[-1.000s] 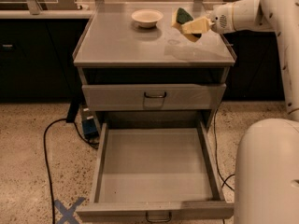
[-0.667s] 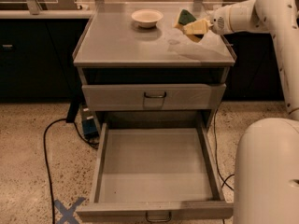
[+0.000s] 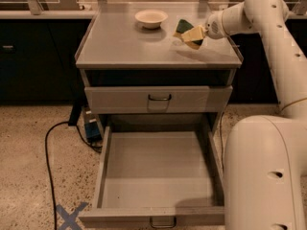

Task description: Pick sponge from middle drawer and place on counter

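My gripper (image 3: 193, 34) has dropped toward 7 o'clock, clamped on the sponge (image 3: 182, 26). The counter (image 3: 124, 47) lies just below, at 6 o'clock.

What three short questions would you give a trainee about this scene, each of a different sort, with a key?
1. True or false: the middle drawer stands open and empty.
2. The gripper, over the right part of the counter, is shut on: A) the sponge; B) a drawer handle; C) nothing.
3. Which other thing stands on the counter?

Key: 1 true; 2 A; 3 the cream bowl.
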Robot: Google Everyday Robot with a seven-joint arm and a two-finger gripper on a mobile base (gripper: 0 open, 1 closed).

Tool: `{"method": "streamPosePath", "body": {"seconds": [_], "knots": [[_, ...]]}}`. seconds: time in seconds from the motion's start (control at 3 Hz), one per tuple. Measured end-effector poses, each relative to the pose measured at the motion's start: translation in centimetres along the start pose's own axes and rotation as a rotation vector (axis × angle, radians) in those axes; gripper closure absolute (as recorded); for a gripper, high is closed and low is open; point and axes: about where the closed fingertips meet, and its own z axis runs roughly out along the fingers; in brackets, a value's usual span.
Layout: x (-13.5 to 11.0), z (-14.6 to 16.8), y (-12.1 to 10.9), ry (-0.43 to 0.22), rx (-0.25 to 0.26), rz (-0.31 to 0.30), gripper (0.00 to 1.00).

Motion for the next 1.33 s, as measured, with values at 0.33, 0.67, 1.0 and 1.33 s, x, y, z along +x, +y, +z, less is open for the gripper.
{"method": "streamPosePath", "body": {"seconds": [0.33,0.67,1.0,1.33], "knots": [[1.4,1.8,1.2,0.086,-0.032,0.03,1.0],[2.9,2.7,2.0,0.155,-0.061,0.062,1.0],[4.1,3.3,2.6,0.192,-0.091,0.088,1.0],[4.2,3.3,2.6,0.196,-0.095,0.089,0.82]]}}
